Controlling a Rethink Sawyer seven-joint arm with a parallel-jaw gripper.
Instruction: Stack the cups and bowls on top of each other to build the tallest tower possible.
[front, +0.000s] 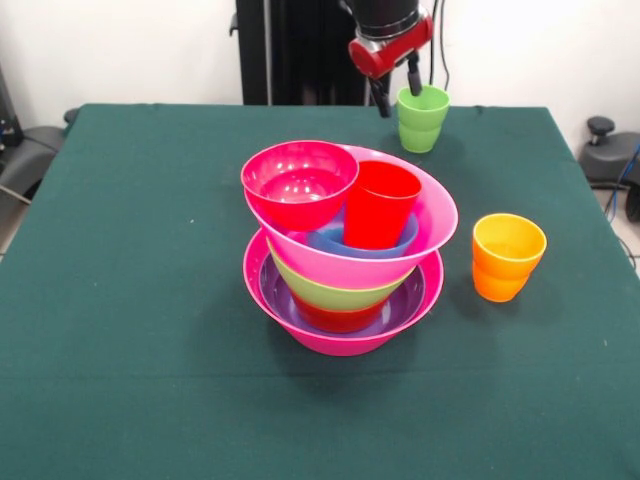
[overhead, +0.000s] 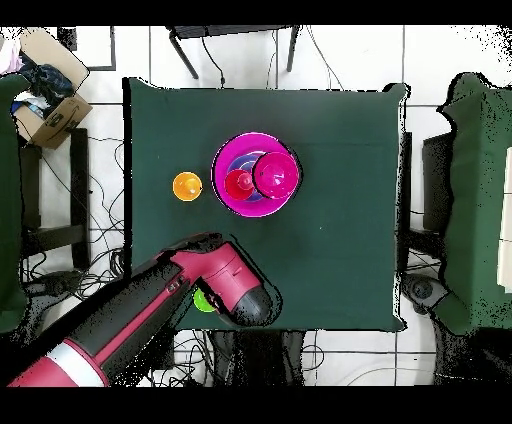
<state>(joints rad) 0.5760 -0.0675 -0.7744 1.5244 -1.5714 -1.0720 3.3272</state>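
Straddling green cup (front: 422, 118) rim, gripper (front: 396, 87)

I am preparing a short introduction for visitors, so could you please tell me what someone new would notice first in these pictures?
The eye lands first on the tower of nested glossy plastic bowls at the middle of the green table, its upper hot-pink bowl tilted and holding a red plastic cup and a small crimson bowl. Next comes the red and black arm's end effector at the lime green plastic cup by the far edge. An orange plastic cup stands alone beside the tower.
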